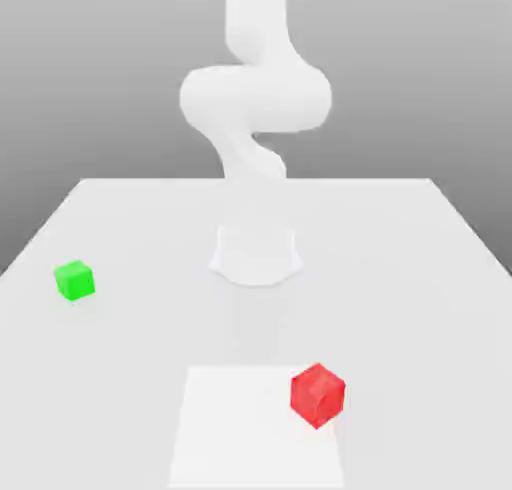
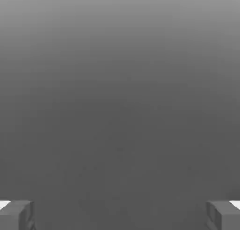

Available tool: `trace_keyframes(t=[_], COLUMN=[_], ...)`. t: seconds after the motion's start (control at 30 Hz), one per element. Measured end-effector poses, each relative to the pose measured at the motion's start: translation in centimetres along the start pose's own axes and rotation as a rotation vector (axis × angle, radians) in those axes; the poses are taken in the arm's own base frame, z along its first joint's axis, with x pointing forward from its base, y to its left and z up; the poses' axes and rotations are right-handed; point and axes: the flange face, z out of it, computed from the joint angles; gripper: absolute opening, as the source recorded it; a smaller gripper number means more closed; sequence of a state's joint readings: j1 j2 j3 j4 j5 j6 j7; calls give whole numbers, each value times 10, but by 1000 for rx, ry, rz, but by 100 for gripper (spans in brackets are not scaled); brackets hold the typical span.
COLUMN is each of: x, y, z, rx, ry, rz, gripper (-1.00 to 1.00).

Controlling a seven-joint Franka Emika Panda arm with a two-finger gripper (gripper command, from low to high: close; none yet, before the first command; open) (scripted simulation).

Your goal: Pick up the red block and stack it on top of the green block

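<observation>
The gripper (image 2: 120, 215) was spread wide, its two grey fingertips (image 2: 16, 215) far apart with nothing between them. On the pale white counter (image 1: 420, 278), the small bright red matte cube (image 1: 318, 394) sat at about five o'clock from the white arm's base (image 1: 256, 256). The small bright green matte cube (image 1: 74, 280) rested at about nine o'clock, well apart from the red one.

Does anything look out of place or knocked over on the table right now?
Nothing stands out. The red block sits on the table near the front, turned corner-on to the camera, and the green block rests far off toward the exterior view's left. Both lie flat, apart and intact. The gripper is open, holding nothing.
</observation>
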State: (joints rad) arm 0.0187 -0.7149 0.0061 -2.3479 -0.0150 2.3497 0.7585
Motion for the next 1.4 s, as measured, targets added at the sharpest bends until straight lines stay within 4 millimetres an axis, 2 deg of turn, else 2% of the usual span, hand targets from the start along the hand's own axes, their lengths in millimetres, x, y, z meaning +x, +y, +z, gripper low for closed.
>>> trace_keyframes(t=[0.13, 0.3, 0.47, 0.6, 0.67, 0.87, 0.9, 1.1, 1.2, 1.33, 1.4], x=[-34, -93, -166, -233, -262, -295, -297, -299, -289, -270, -236], y=[6, 33, 75, 117, 136, 169, 171, 173, 163, 147, 170], z=[102, 205, 284, 327, 342, 388, 392, 394, 380, 350, 345], rx=[-92, -179, -243, -276, -285, -290, -291, -292, -291, -292, -334], ry=[-120, -276, -445, -591, -650, -668, -668, -669, -669, -668, -641], rz=[-133, -287, -437, -558, -603, -609, -609, -610, -609, -609, -508], gripper=[0, 0, 0, 0, 0, 0, -100, -100, -100, -100, -100])
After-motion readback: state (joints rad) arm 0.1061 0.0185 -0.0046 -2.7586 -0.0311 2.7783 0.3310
